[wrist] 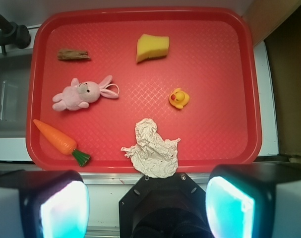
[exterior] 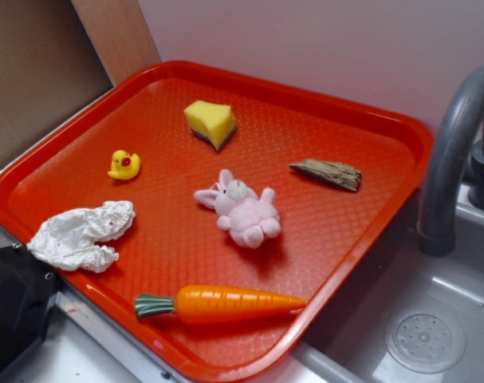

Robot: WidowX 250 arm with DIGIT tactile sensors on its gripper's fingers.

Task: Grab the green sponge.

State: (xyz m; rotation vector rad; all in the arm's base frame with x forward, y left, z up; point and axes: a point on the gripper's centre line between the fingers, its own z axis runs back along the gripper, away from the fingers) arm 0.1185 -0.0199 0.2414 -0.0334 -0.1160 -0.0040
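The green sponge (exterior: 210, 122), a small wedge-like block of yellow foam with a thin dark scouring layer on its underside, lies on the red plastic tray (exterior: 369, 120) near the far rim from the gripper, roughly midway along that rim. It rests free of everything else: the small yellow rubber duck (exterior: 124, 164) sits well apart toward the tray's side edge, the pink plush bunny (exterior: 243, 209) lies near the tray's middle, and the brown bark-like chip (exterior: 328, 174) lies off toward the sink-side rim. A crumpled white paper wad (wrist: 152, 148) and an orange plastic carrot (wrist: 58, 139) lie along the near rim.

The gripper (wrist: 148, 206) hangs outside the near rim with its two pads spread wide and nothing between them.

The sponge will likely be very light and soft, yielding under a squeeze and springing back. Its foam faces should offer good friction. Closing across the two broader yellow sides, low near the stiffer scouring layer, looks safest; the thin wedge tip would probably fold.
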